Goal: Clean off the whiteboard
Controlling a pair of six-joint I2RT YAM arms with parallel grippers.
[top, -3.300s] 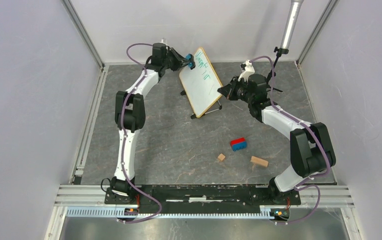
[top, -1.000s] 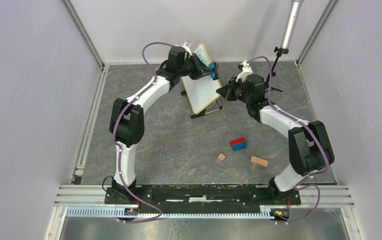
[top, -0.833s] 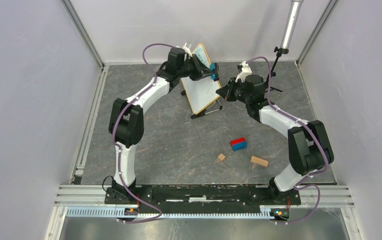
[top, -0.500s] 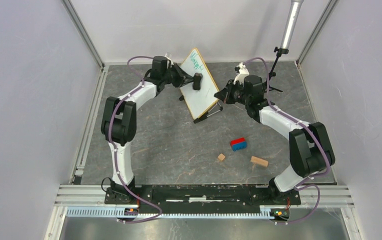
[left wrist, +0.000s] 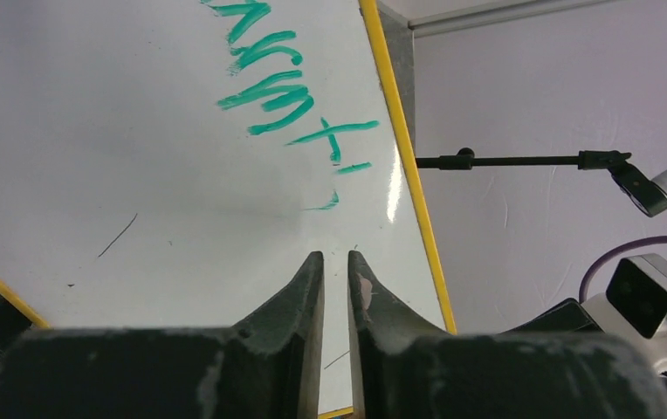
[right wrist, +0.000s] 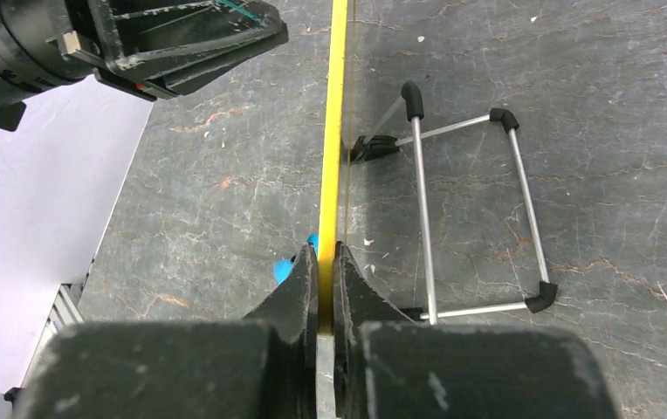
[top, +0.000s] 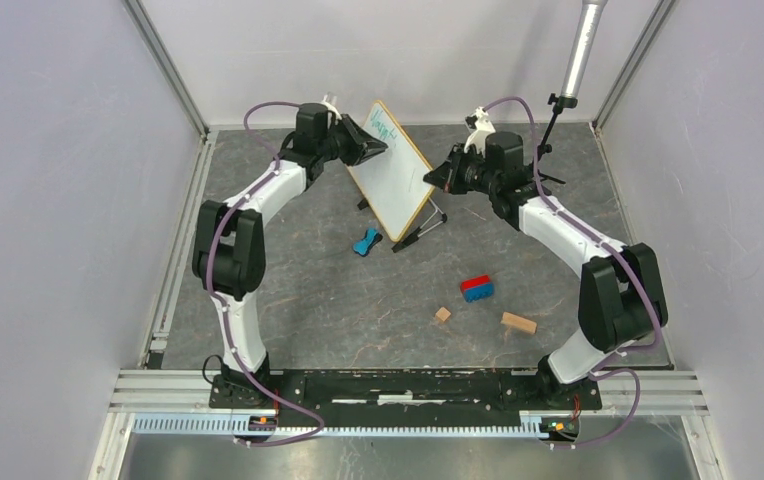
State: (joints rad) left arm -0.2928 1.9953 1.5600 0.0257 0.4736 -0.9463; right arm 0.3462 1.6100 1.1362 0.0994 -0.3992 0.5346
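Whiteboard (top: 394,170) stands tilted at the far middle of the bench (top: 358,300), right fingers (right wrist: 298,292) clenched on its yellow edge, surely to steady it. Left fingers (left wrist: 295,297) are pinched shut and empty, facing the green scrawl. Blue eraser (top: 365,242) lies by its foot and needs picking up, I'd say.

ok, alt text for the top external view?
A wood-framed whiteboard with green writing near its top stands propped at the far middle of the table; the right gripper pinches its right edge and the shut left gripper points at its top left, empty. A small blue object lies on the table before it.
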